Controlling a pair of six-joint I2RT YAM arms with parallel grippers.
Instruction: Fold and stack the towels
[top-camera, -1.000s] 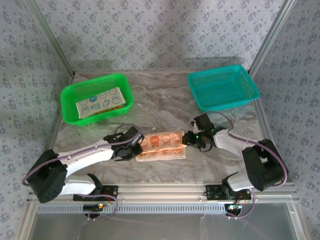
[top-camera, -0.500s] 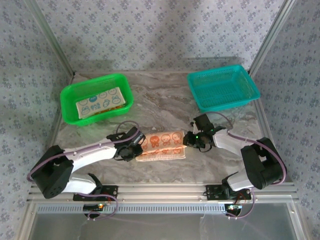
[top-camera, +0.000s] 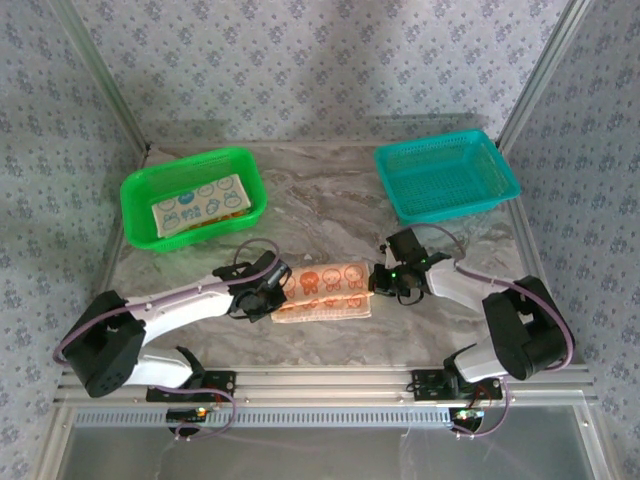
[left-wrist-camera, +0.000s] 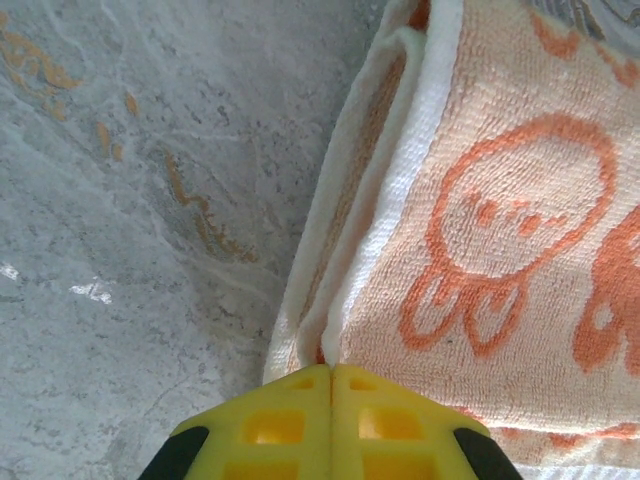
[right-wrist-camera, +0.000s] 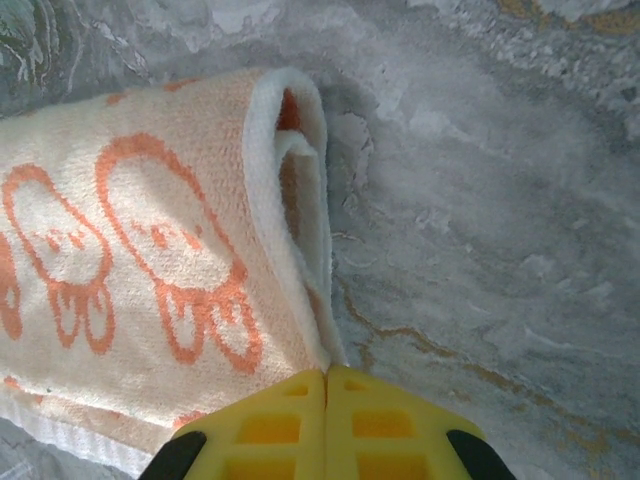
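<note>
lying long axis left-right: peach towel (top-camera: 322, 290) | left gripper (left-wrist-camera: 331, 374), right gripper (right-wrist-camera: 326, 376) clamped on its ends

Soft, even light fills the overhead view, leaving only faint shadows on the grey marbled tabletop (top-camera: 330, 205) and a pale sheen toward its far edge. Both wrist views are bright. The peach terry towel with orange prints (left-wrist-camera: 500, 250) shows crisp loops, and small white glints dot the stone.
</note>
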